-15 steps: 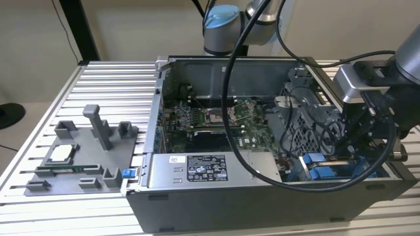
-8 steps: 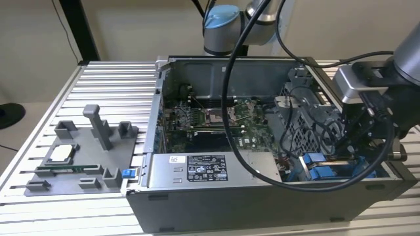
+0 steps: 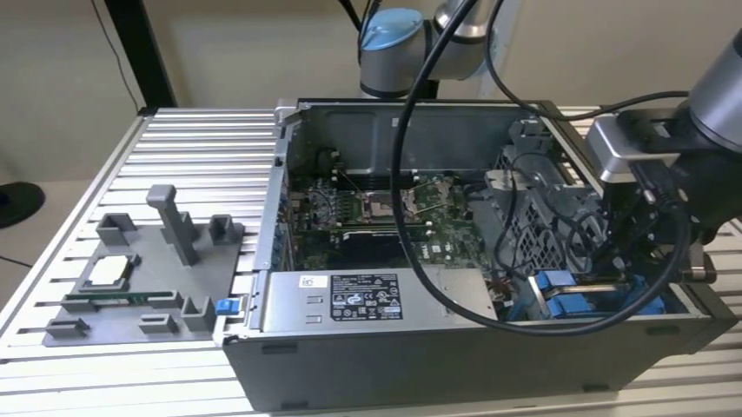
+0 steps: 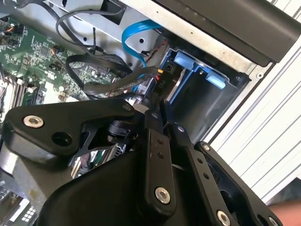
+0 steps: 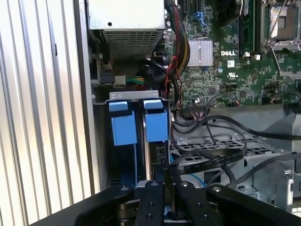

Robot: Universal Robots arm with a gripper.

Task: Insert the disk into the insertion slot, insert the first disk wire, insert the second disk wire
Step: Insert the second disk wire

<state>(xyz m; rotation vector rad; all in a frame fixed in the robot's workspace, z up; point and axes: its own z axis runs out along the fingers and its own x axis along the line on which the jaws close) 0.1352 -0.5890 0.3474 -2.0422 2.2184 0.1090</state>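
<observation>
Exterior view: an open grey case (image 3: 464, 347) lies on a ribbed metal surface (image 3: 197, 156); the arm (image 3: 684, 139) reaches into the case at this view's right, over the blue parts of the slot (image 3: 579, 304).
Tray: a grey moulded fixture (image 3: 139, 278) with upright pegs sits on the surface at the exterior view's left, close beside the case.
Supply box: silver box with a printed label (image 3: 365, 300), along the near wall of the case; in the first wrist view its perforated end (image 5: 127, 28) shows.
Board: green, crowded with chips and a bare socket (image 3: 383, 208).
Pincer, second wrist view: the black linked fingers (image 4: 153, 141) are pressed close together (image 4: 159, 110) on something thin and dark; I cannot tell what it is.
Pincer, first wrist view: the same narrow gap (image 5: 164, 181), tips just at the mouth of the slot.
Slot: grey metal bay with two bright blue plastic tabs (image 5: 141, 127) side by side; the second wrist view shows its blue rail (image 4: 197, 70) from the other end.
Disk: an upright shiny edge between the blue tabs (image 5: 157, 153), inside the slot.
Wires: flat black cables (image 5: 211, 160) loop over the perforated cage; a light blue one (image 4: 134, 35) curves beside the slot.
</observation>
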